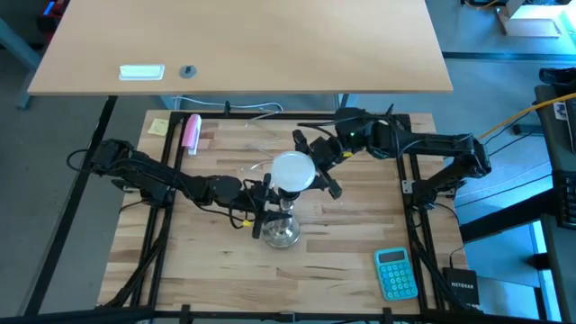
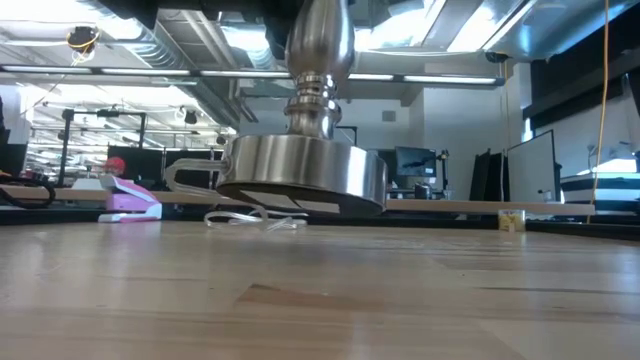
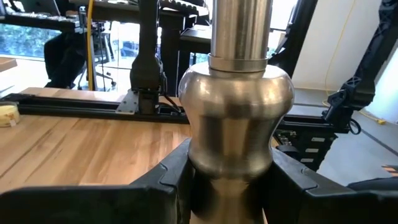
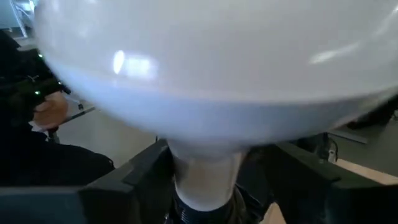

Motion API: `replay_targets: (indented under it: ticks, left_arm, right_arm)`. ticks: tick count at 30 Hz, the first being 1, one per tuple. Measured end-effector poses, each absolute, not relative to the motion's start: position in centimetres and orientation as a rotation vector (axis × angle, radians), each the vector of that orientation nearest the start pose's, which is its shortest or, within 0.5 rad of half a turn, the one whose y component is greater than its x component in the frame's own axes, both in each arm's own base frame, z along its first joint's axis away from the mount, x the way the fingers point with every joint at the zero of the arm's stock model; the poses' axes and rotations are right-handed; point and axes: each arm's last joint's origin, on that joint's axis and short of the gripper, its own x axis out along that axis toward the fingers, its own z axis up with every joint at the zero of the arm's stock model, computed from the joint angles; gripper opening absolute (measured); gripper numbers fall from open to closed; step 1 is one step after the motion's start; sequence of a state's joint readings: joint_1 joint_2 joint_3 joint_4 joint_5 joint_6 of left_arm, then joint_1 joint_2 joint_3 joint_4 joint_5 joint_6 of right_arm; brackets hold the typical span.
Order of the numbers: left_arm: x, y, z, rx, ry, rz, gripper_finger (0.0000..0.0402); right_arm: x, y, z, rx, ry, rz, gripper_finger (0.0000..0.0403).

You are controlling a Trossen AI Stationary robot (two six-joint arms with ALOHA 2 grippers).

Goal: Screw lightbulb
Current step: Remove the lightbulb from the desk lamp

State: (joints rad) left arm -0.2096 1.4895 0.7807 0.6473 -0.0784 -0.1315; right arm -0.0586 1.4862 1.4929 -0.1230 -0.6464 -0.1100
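The white lightbulb [image 1: 292,171] stands upright over the shiny metal socket stand [image 1: 282,232] at the table's middle. In the right wrist view its globe [image 4: 211,56] fills the top and its neck runs down toward a dark top below. My right gripper [image 1: 317,167] reaches in from the far right and is closing on the bulb. My left gripper [image 1: 267,212] comes from the left and is shut on the stand. In the low view the stand's round base [image 2: 300,175] shows its underside and looks raised off the tabletop. My left gripper pinches the stand's stem at the narrow waist [image 3: 229,180] just under its rounded bulge, one finger [image 3: 165,190] on each side. The fingers come level from the table's left and lie across the upright stem. My right gripper is closing around the bulb's narrow neck [image 4: 205,177] just under the globe, between its two fingers [image 4: 140,177]. The fingers come about level from the table's far right. The bulb stands upright, globe up, with its neck's lower end in the dark part at the stand's top.
A teal calculator [image 1: 396,273] lies near the front right. A pink stapler [image 1: 191,132] and a yellow note [image 1: 158,126] lie at the far left. A clear wrapper [image 2: 255,218] lies behind the stand. A second table [image 1: 243,45] lies beyond the far edge.
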Motion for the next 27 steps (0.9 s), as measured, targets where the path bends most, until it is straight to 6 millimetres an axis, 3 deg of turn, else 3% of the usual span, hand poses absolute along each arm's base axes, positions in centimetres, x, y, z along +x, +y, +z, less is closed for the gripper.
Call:
replay_targets:
  ticks: [5,8,17,24,27]
  left_arm:
    - [31.4,-6.4,24.7,-0.122,0.068,-0.127,0.0123]
    - [31.4,-6.4,24.7,-0.122,0.067,-0.115,0.0123]
    - [31.3,-6.0,24.6,-0.107,0.061,0.131,0.0123]
    - [30.8,-6.1,24.3,-0.074,0.072,0.396,0.0123]
    - [30.7,-6.1,24.2,-0.056,0.082,0.455,0.0123]
  right_arm:
    - [33.8,-0.2,41.4,-0.066,0.073,0.608,0.0200]
    - [33.7,-0.2,41.5,-0.061,0.076,0.599,0.0149]
    - [33.4,-0.7,41.6,-0.057,0.115,0.376,0.0147]
    - [33.6,1.2,41.5,-0.078,0.146,0.044,0.0147]
    - [33.7,1.8,41.4,-0.090,0.152,-0.022,0.0147]
